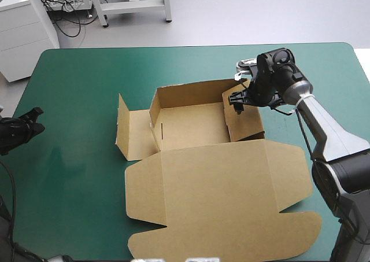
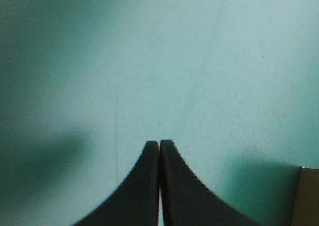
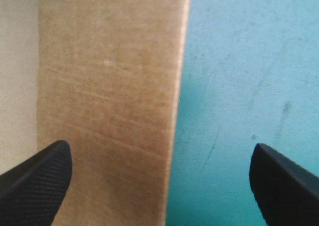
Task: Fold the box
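Progress stood near midway, we judged: at far left the left gripper [image 2: 159, 146] sat clenched over teal-green cover [image 1: 69, 175], while the box [image 1: 196, 158] at centre had back and side walls up, a left panel untucked and its lid flat toward the bottom. Upper right, the right gripper [image 3: 159, 153] straddled the right wall, fingers [image 3: 37, 178] spread, gripping nothing; nothing else stood in the way.

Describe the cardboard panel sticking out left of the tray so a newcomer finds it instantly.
On the teal-green table cover lies the brown cardboard box, a half-formed tray with its lid flat toward the near edge. A loose side panel juts from the tray's left wall; unlike the raised walls, it lies flat, its small end tab upright.
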`<state>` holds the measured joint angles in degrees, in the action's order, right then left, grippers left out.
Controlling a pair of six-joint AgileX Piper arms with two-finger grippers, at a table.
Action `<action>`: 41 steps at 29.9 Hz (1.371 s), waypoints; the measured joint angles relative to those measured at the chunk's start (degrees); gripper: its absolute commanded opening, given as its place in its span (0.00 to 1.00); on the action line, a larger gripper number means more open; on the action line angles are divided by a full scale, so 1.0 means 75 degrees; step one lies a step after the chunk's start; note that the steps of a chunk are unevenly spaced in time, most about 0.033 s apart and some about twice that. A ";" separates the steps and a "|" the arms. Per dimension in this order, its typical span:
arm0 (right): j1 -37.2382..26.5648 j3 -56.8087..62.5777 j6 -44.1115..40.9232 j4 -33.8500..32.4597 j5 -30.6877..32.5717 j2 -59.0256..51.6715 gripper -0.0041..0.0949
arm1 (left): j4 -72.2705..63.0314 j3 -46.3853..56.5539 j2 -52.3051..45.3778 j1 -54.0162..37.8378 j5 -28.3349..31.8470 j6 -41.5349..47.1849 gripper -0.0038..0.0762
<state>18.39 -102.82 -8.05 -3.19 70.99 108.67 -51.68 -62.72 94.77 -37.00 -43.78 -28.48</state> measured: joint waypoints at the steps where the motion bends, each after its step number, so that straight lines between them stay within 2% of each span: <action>1: -0.0060 0.0000 0.0000 0.0039 0.0000 0.0000 0.94 | 0.0000 0.0000 0.0000 0.0000 0.0000 0.0000 0.01; 8: -0.0419 0.0000 0.0250 0.0666 0.0000 0.0000 0.94 | 0.0000 0.0000 0.0000 0.0000 0.0000 0.0000 0.01; 24: -0.0425 0.0023 0.0536 0.0818 -0.0057 0.0747 0.94 | -0.0024 0.0000 0.0000 0.0000 -0.0043 0.0000 0.01; 27: -0.0425 0.0023 0.0536 0.0845 -0.0057 0.0747 0.90 | -0.0024 0.0000 0.0000 0.0000 -0.0043 0.0000 0.01; 28: -0.0425 0.0023 0.0536 0.0853 -0.0057 0.0747 0.87 | -0.0024 0.0000 0.0000 0.0000 -0.0036 0.0000 0.01; 30: -0.0425 0.0023 0.0536 0.0893 -0.0057 0.0747 0.72 | -0.0024 0.0000 0.0000 0.0000 -0.0036 0.0000 0.01; 35: -0.0425 0.0023 0.0605 0.1186 -0.0057 0.0747 0.02 | -0.0060 0.0000 0.0000 0.0000 -0.0086 0.0000 0.01; 41: -0.0427 0.0023 0.0650 0.1129 -0.0057 0.0747 0.04 | -0.0209 0.0000 0.0000 0.0000 -0.0351 -0.0021 0.01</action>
<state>15.19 -102.65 -3.17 5.28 70.56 114.28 -53.25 -62.72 94.77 -37.00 -46.41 -28.64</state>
